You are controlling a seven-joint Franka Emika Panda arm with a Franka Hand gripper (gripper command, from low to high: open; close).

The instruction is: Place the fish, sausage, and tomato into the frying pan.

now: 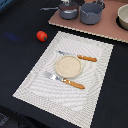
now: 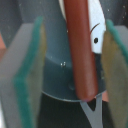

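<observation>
In the wrist view my gripper (image 2: 72, 70) is closed on the sausage, its green-padded fingers (image 2: 27, 75) on either side of it. The red-brown sausage is held between them, over the dark blue-grey frying pan (image 2: 55, 75). The white fish (image 2: 98, 30) lies beside and partly under the sausage. The pan's grey handle (image 2: 94, 112) shows below. In the exterior view the pan (image 1: 68, 11) stands on the brown board at the back, with my gripper mostly cut off above it. The red tomato (image 1: 41, 35) sits on the dark table at the exterior view's left.
A grey pot (image 1: 91, 13) stands next to the pan on the brown board (image 1: 107, 31). A bowl (image 1: 123, 16) is at the far right edge. A woven placemat (image 1: 35, 85) holds a beige plate (image 1: 68, 66), an orange-handled knife (image 1: 80, 57) and a fork (image 1: 67, 81).
</observation>
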